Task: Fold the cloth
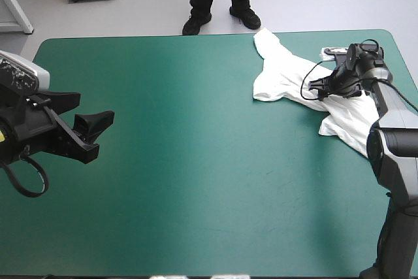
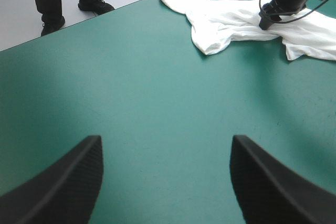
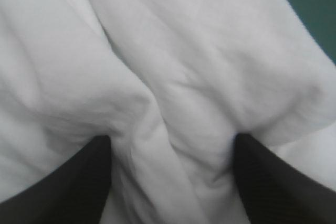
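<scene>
The T-shirt [image 1: 287,76] lies as a crumpled heap in the upper right of the high view, near the table's far right corner. One sleeve trails toward the far edge and another part runs down toward the right edge. It is not spread flat, so I judge the step in hand to be getting a first hold in order to open the cloth out before any fold.

The right gripper [image 1: 316,88] is down on the middle of the heap. In its wrist view the black fingers stand spread, and a ridge of white cloth bulges up between them [image 3: 171,139]. They are not yet pinching it.

To do this well, the jaws should close on that ridge only once it sits fully between the fingers. A hold on one thin layer near a hem or shoulder would serve better than one on a thick wad, which would lift the heap as a lump.

The left gripper [image 1: 101,135] hangs over the bare teal-green cover [image 1: 196,181] at the middle left of the frame. Its jaws are also spread, and it is well apart from the T-shirt. It will need to cross the table to take a second corner.
</scene>
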Motion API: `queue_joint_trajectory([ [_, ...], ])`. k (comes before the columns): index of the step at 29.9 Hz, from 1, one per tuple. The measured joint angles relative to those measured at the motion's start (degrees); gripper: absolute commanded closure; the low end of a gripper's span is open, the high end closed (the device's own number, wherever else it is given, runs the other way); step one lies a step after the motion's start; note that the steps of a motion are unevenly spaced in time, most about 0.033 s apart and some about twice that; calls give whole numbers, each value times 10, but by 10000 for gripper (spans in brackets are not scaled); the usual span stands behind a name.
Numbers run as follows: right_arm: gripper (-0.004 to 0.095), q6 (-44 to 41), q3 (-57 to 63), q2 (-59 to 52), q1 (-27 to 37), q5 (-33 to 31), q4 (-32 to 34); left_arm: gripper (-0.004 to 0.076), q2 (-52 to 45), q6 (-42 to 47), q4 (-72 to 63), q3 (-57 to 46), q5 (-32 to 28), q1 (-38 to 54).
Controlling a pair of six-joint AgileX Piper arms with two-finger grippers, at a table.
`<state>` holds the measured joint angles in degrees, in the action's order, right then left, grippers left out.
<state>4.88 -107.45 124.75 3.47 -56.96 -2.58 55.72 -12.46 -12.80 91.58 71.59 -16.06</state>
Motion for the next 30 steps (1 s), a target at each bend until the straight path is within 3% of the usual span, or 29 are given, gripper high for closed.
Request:
queue_joint_trajectory([
  [1,478,0,-3,4,0,-1,0,220,1,0,0,0,0,0],
  [5,924,22,-10,12,0,-7,-10,223,2,0,1,0,0,0],
  [16,908,119,-15,18,-16,-30,-99,232,2,0,15,0,0,0],
  [30,908,133,-12,11,-259,-58,-182,232,-17,28,94,22,0,0],
])
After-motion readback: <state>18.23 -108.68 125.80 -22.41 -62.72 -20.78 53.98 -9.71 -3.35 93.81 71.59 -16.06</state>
